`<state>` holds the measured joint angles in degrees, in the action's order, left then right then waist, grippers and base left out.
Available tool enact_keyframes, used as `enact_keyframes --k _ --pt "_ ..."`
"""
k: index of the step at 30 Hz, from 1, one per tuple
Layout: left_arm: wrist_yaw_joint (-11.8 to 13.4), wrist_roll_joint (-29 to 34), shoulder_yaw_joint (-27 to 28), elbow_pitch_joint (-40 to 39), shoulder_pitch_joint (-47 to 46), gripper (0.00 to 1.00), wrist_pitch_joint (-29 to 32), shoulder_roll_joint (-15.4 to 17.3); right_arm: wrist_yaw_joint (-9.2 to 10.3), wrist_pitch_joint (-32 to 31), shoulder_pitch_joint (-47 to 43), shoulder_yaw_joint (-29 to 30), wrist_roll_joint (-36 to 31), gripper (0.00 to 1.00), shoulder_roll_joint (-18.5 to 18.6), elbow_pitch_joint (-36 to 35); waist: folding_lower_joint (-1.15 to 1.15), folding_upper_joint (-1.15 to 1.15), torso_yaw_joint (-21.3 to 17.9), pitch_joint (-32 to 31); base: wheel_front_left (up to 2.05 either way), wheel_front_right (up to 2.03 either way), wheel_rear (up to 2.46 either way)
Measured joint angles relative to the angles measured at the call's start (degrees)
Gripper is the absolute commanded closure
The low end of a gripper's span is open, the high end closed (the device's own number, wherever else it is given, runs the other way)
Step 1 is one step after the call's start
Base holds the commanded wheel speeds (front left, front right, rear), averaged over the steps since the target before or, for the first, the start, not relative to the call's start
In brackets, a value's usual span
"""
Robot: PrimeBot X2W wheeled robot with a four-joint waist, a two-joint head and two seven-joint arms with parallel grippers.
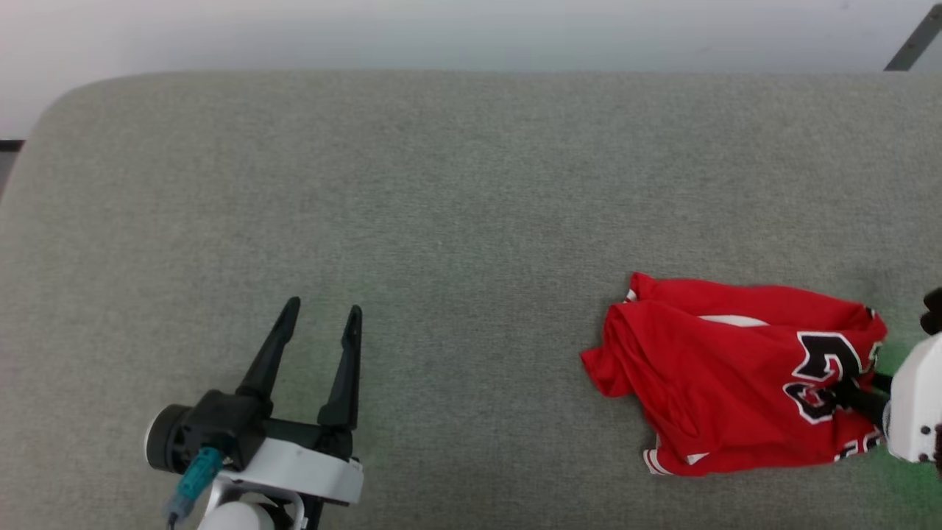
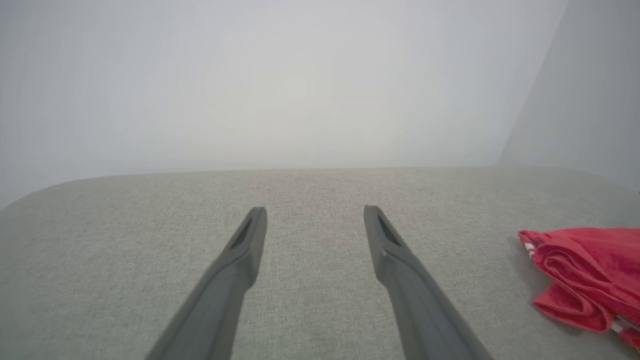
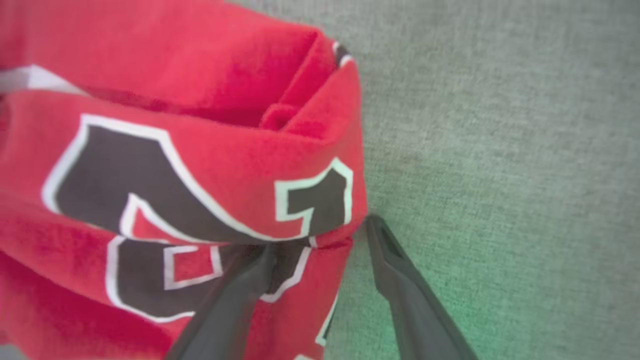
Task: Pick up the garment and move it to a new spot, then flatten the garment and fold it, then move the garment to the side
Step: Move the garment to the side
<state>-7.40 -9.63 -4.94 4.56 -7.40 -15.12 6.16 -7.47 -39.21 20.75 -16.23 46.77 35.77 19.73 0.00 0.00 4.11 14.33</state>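
Note:
The garment (image 1: 736, 383) is a red jersey lying crumpled on the right part of the grey fabric surface (image 1: 441, 184), its black white-outlined number facing up. My right gripper (image 1: 857, 391) is at its right edge. In the right wrist view the garment (image 3: 200, 150) takes up the left side, and the right gripper (image 3: 321, 234) is open astride its edge: the left finger lies on the printed cloth, the right finger on bare fabric. My left gripper (image 1: 324, 305) is open and holds nothing, far to the left of the garment (image 2: 585, 270); the same left gripper (image 2: 315, 210) hovers above the surface.
The grey padded surface has a rounded far-left corner (image 1: 66, 103) and a pale wall behind it. A dark slanted bar (image 1: 916, 40) shows at the top right. Bare surface stretches between the left gripper and the garment.

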Motion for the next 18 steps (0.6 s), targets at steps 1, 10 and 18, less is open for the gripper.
enact_keyframes --k 1,10,18 --pt "0.00 -0.13 0.01 0.07 -0.09 0.00 0.00 0.13 0.00 1.16 0.41 -0.36 0.13 1.00 -0.21 0.08 0.00 0.00 -0.30 0.17 0.00 0.00 0.00" --pt "0.00 -1.86 -0.92 -0.81 -2.63 0.00 0.00 1.38 -0.07 12.72 3.31 0.67 1.67 1.00 0.23 3.66 0.00 0.00 -4.65 1.43 0.00 0.00 0.00" --pt "0.00 -3.14 -4.71 -4.95 -8.04 0.00 0.00 4.43 -0.05 20.33 6.19 7.22 1.94 1.00 4.91 8.37 0.00 0.00 -9.83 4.00 0.00 0.00 0.00"
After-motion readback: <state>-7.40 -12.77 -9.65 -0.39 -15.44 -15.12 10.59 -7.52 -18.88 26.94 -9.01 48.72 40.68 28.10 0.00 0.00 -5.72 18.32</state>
